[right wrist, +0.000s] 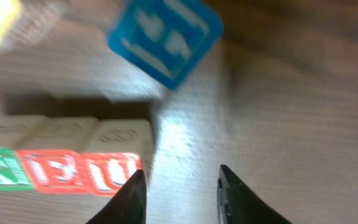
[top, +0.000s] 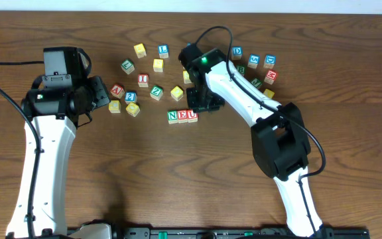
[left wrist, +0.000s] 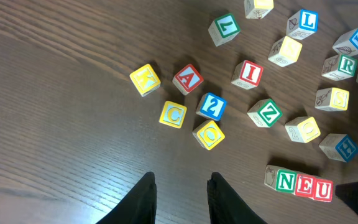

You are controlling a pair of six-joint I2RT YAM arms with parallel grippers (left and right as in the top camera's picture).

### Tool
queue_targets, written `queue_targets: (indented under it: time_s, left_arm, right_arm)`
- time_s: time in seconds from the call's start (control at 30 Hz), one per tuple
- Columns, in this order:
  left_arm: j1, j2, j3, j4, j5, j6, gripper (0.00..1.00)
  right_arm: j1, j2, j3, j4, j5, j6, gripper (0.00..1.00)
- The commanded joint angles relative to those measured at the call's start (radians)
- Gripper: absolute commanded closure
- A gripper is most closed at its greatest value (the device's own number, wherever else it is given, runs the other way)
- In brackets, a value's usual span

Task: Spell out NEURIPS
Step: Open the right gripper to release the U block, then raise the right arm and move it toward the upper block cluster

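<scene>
Overhead, the table [top: 350, 26] is dark brown wood with a long grain, and only a pale strip of the room beyond can be seen past its far edge. A black rail [top: 211, 233] runs along the near edge where the two white arms are mounted. Painted letter blocks lie loosely scattered across the middle and the far right of the table. Near the centre sits the NEU row [top: 182, 116], three blocks touching side by side.

From above the letters are small. The left wrist view reads them plainly: a yellow K [left wrist: 145, 79], a red A [left wrist: 188, 78], a blue 2 [left wrist: 211, 106], a red I [left wrist: 248, 74], a green Z [left wrist: 265, 113] and a green R [left wrist: 339, 66] at the right edge, all apart from one another. The same row shows at that view's lower right. The right wrist view is close and blurred. It shows the pale side faces of the row and the blue H block [right wrist: 165, 37] lying tilted just beyond it.

The left gripper [left wrist: 180, 200] hangs over bare wood with its jaws a modest way apart and nothing between them, well apart from the row. The right gripper [right wrist: 182, 200] is low over the table, jaws parted and empty. Its gap stands just to the right of the U block [right wrist: 114, 167], which ends the row, with one finger close beside that block's edge.
</scene>
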Motion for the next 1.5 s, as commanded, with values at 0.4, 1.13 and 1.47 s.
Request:
queue_targets:
  time_s: [0.4,1.13,1.47]
  left_arm:
    - [0.001,0.004,-0.002,-0.002,-0.005,0.006,0.73]
    - [-0.026,0.004,-0.002,-0.003,-0.005,0.012,0.73]
    - [-0.037,0.004,-0.002,0.003,-0.005,0.025,0.73]
  right_arm:
    - [-0.043,-0.043,0.117,0.048,-0.030,-0.112,0.71]
    - [-0.121,-0.043,0.391,-0.111,-0.094,-0.172,0.46]
    - [-0.128,-0.043,0.468,-0.196,-0.094,-0.205,0.43]
